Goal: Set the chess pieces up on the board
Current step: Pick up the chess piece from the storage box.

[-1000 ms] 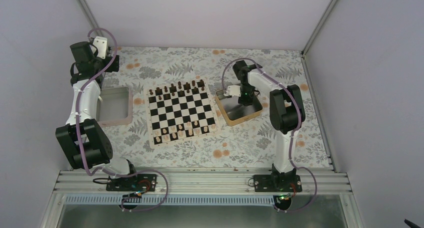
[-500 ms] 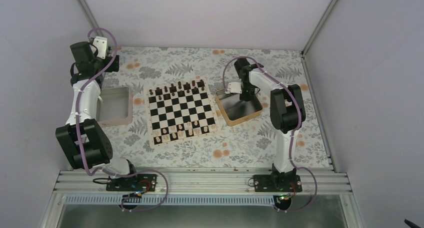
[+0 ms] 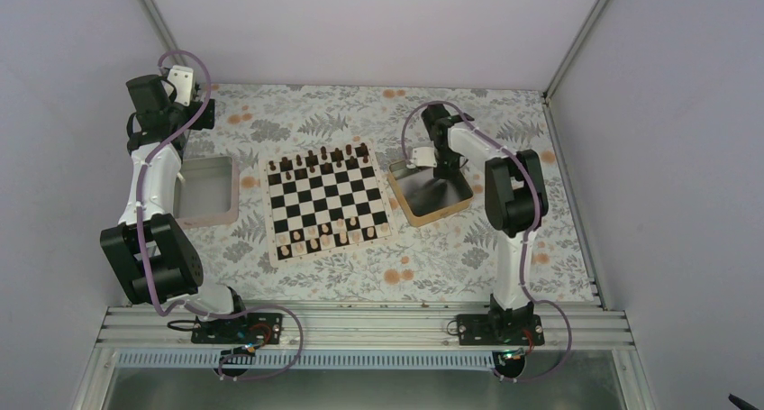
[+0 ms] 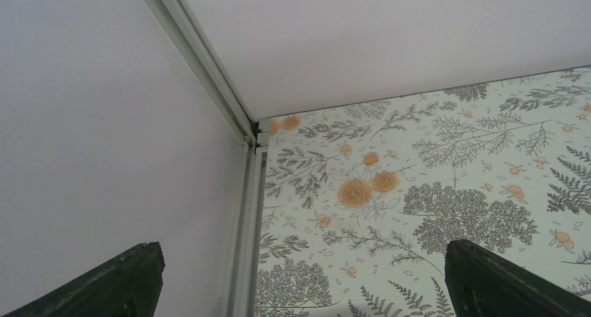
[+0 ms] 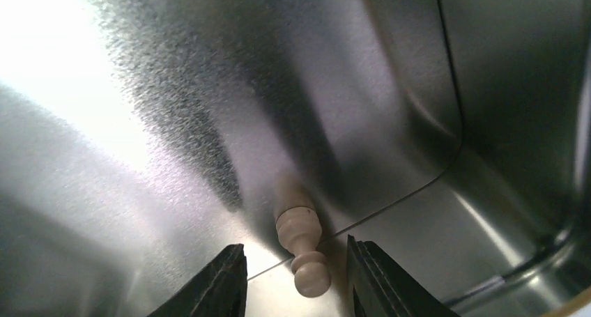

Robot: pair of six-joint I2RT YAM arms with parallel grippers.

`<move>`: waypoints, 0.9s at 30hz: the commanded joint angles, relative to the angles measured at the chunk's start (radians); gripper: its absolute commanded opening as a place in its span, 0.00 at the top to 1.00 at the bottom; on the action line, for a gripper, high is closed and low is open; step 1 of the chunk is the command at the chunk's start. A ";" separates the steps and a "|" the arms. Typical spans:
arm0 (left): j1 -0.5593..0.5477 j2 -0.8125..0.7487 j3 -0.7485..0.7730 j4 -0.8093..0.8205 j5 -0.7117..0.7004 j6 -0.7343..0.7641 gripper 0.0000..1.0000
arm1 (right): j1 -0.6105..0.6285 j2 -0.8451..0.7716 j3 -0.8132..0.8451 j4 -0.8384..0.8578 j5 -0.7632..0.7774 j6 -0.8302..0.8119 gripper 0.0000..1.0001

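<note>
Top: board [image 3: 329, 203] mid-table, tan chess pieces [image 3: 326, 240] on its near rows; right gripper [image 3: 439, 170] inside gold tray [image 3: 442, 213]. Left wrist: left gripper [image 4: 300, 279] spread, holding nothing (floral cover below). Right wrist: one standing pawn [image 5: 303, 251] in the tray, fingers [image 5: 226, 282] straddling it with gaps, unclenched.

The worktop [image 3: 342, 275] is covered in a pale sheet printed with grey ferns, trees and small orange flowers; plain white panels close it in at the back and on both sides, with metal posts standing in the far corners; three things lie directly on it; the board [image 3: 330, 203] sits near the middle, turned slightly askew to the edges; the gold tin tray [image 3: 441, 214] lies just beside the board's right edge; the pale pinkish-rimmed tray [image 3: 236, 190] lies to the board's left, a strip of pattern showing between them.
</note>
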 commanded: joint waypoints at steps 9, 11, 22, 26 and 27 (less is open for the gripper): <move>0.008 -0.029 -0.013 0.008 0.018 -0.003 0.00 | -0.013 0.047 0.059 -0.033 -0.002 0.013 0.84; 0.008 -0.030 -0.012 0.006 0.018 -0.003 0.00 | -0.013 0.041 0.071 -0.052 0.002 0.023 0.87; 0.008 -0.034 -0.010 0.003 0.027 -0.006 0.00 | 0.071 -0.083 0.134 -0.155 0.021 0.063 0.92; 0.008 -0.041 -0.009 0.004 0.027 -0.006 0.00 | 0.182 -0.092 0.184 -0.188 0.001 0.089 0.92; 0.008 -0.042 -0.009 0.004 0.027 -0.007 0.00 | 0.210 -0.090 0.199 -0.196 -0.010 0.093 0.92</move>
